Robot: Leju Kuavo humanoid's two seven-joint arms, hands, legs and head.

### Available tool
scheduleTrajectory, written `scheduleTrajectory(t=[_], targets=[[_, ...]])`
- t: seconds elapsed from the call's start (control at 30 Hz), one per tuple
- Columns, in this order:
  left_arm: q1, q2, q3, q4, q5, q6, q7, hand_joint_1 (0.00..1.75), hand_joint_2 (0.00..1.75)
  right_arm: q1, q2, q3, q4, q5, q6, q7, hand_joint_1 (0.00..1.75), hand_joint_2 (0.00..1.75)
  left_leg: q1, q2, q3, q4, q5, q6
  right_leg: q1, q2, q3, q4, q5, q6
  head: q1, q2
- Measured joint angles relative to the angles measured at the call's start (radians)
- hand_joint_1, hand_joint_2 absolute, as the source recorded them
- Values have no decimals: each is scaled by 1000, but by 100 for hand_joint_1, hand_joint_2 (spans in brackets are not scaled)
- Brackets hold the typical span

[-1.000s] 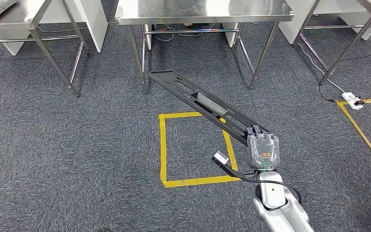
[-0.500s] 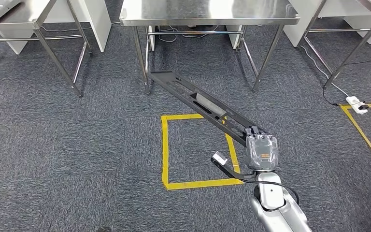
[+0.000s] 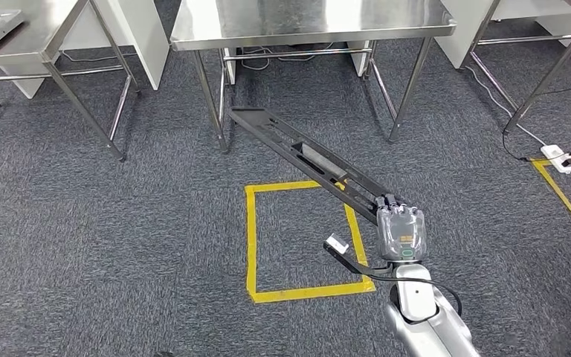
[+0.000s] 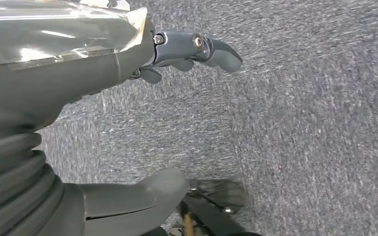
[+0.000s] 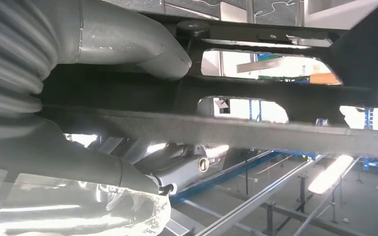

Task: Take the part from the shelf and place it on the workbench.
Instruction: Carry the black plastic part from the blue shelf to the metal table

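Grey carpet, a yellow square (image 3: pixel 301 242) taped on it, steel desk (image 3: pixel 308 22) ahead. The right hand (image 3: pixel 400 232) clamps one end of the long black part (image 3: pixel 305 156), far end jutting toward a desk leg (image 3: pixel 210 97) — could clip it. Left hand (image 4: pixel 128 118) hangs loose, holding nothing.

Dark grey speckled carpet floor (image 3: pixel 119 238) carries a yellow tape square (image 3: pixel 250 238). Beyond stand stainless steel workbenches (image 3: pixel 305 21) on thin metal legs; a white power strip (image 3: pixel 556 158) lies near the right edge.
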Motion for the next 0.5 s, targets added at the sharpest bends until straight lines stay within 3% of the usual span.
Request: scheduleTrajectory(t=[0.03,0.1,0.17,0.27,0.33,0.43,0.47,0.5], targets=[[0,0,0,0,0,0,0,0,175,0,0,0,0,0,0,0,175,175,-1,1,11,-51,38,6,2,0,11,0,-8,1,0,0],[0,3,0,0,0,0,0,0,175,0,2,0,1,0,0,0,175,175,-9,3,54,-181,134,29,6,2,29,-1,-23,3,0,0],[-1,6,0,0,0,1,-1,0,175,-1,3,0,1,0,0,0,175,175,-19,5,80,-249,174,46,9,3,36,-3,-35,11,2,0],[0,4,0,0,0,3,-1,0,175,-3,5,-1,1,0,-1,-1,175,175,-21,6,104,-272,172,54,16,2,41,-8,-48,25,2,0],[0,2,0,0,0,5,-2,0,175,-3,4,-2,1,0,-2,-2,175,175,-13,6,129,-296,172,61,18,2,15,47,-71,26,4,0],[-3,-1,0,0,0,5,-3,0,175,-1,-1,-2,2,0,-2,1,175,175,-10,1,151,-301,155,65,8,3,-106,237,-120,29,8,0],[-2,-3,0,0,0,5,-3,0,175,0,-3,-2,3,0,-2,3,175,175,-10,-1,159,-301,147,62,3,3,-140,271,-117,38,8,0],[0,-4,0,0,0,5,-3,0,175,0,-5,-2,3,0,-2,4,175,175,-8,-5,168,-299,138,59,-2,3,-157,270,-97,51,8,0]])
